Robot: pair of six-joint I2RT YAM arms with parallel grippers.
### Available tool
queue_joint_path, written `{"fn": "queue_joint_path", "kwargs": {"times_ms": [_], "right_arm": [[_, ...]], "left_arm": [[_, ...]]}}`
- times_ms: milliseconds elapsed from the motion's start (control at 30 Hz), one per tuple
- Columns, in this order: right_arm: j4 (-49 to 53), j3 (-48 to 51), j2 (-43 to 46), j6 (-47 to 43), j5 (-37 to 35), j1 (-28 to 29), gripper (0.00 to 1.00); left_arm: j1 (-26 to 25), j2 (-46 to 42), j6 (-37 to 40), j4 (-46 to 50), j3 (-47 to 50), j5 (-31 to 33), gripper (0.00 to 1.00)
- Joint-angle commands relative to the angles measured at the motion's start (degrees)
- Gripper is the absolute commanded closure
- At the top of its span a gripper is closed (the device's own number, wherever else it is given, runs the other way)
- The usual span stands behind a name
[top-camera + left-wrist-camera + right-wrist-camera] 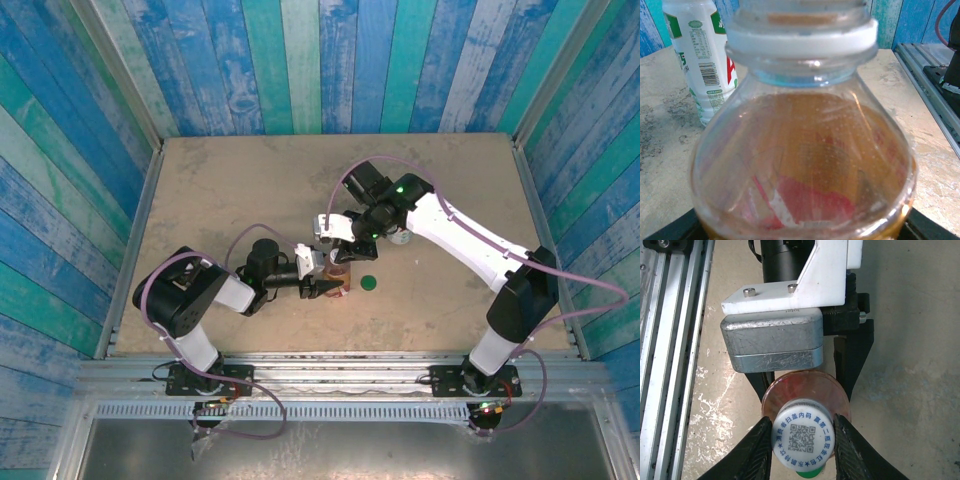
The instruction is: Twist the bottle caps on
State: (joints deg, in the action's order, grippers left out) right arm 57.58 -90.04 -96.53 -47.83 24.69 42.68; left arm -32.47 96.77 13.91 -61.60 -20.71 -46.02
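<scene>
The clear bottle (805,392) of amber liquid with a red label stands upright at the table's middle. My left gripper (328,287) is shut on its body, one black finger (855,360) on each side. A white cap (802,440) with a printed code sits on this bottle's neck. My right gripper (804,445) comes from above, shut on that cap with both pads against its rim. The neck's white ring crosses the top of the left wrist view. The dark green cap (368,283) lies flat on the table just right of the bottle. The white bottle (700,55) stands uncapped behind.
The white bottle (401,237) is partly under my right arm. Metal rails (670,340) run along the table's near edge, and blue plank walls enclose the other three sides. Bare tabletop (230,190) lies to the left and back.
</scene>
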Motion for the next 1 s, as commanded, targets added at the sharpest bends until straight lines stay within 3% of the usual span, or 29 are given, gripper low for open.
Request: {"fn": "queue_joint_path", "kwargs": {"times_ms": [0, 300, 533, 633, 733, 967], "right_arm": [[1.10, -0.43, -0.63, 1.29, 0.06, -0.05, 0.65], [-6.78, 6.37, 3.59, 14.22, -6.83, 1.34, 0.68], [-16.47, 15.34, 9.13, 36.92, -21.72, 7.36, 0.70], [-15.57, 16.11, 9.39, 49.52, -32.28, 11.10, 0.71], [-13.64, 16.21, 9.62, 57.55, -35.99, 12.80, 0.71], [-14.17, 15.16, 9.69, 56.90, -36.72, 13.75, 0.60]], "left_arm": [[-0.05, -0.19, 0.33, 7.29, 1.45, 1.28, 0.37], [-0.05, -0.36, 0.16, 7.90, 1.28, 2.08, 0.37], [-0.05, -0.55, 0.06, 8.16, 1.17, 2.85, 0.37], [-0.05, -0.54, 0.04, 8.16, 1.19, 2.79, 0.37], [-0.05, -0.58, 0.03, 7.95, 1.11, 2.70, 0.37], [-0.05, -0.26, -0.38, 7.72, 1.06, 1.99, 0.37]]}}
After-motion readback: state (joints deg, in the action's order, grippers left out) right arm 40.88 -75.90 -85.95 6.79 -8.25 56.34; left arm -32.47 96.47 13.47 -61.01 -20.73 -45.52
